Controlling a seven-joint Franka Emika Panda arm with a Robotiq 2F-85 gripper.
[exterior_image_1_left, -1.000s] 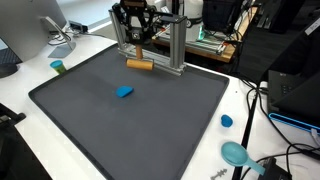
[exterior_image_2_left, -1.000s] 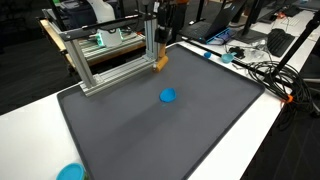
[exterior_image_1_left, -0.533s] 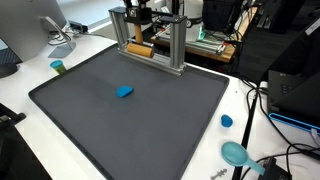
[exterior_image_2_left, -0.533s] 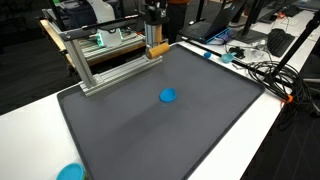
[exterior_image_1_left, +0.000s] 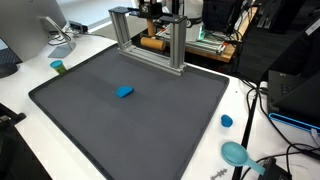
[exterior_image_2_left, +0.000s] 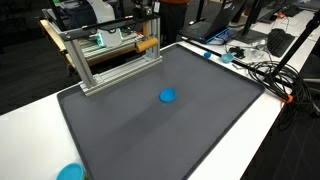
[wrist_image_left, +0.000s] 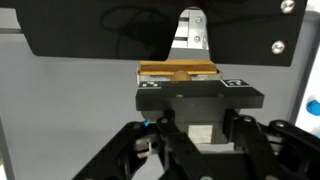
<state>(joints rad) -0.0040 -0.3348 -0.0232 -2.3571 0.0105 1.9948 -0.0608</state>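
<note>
My gripper (exterior_image_1_left: 151, 33) is shut on a wooden block (exterior_image_1_left: 152, 43) and holds it in the air just in front of the aluminium frame (exterior_image_1_left: 178, 45) at the far edge of the dark grey mat (exterior_image_1_left: 170, 125). In an exterior view the block (exterior_image_2_left: 148, 44) hangs well below the frame's (exterior_image_2_left: 80, 60) upper bar, under the gripper (exterior_image_2_left: 149, 33). In the wrist view the block (wrist_image_left: 178, 72) shows past the black jaws (wrist_image_left: 190, 105). A small blue object (exterior_image_1_left: 125, 92) lies alone on the mat (exterior_image_2_left: 200, 130), also seen in an exterior view (exterior_image_2_left: 168, 96), well away from the gripper.
A small teal cup (exterior_image_1_left: 57, 67), a blue cap (exterior_image_1_left: 227, 121) and a teal disc (exterior_image_1_left: 236, 153) sit on the white table off the mat. Cables (exterior_image_2_left: 262, 70) and electronics crowd the table beyond the frame. A monitor stand (exterior_image_1_left: 60, 35) is near one corner.
The gripper has carried the wooden block higher in the air and back towards the frame. The blue object has not moved.
</note>
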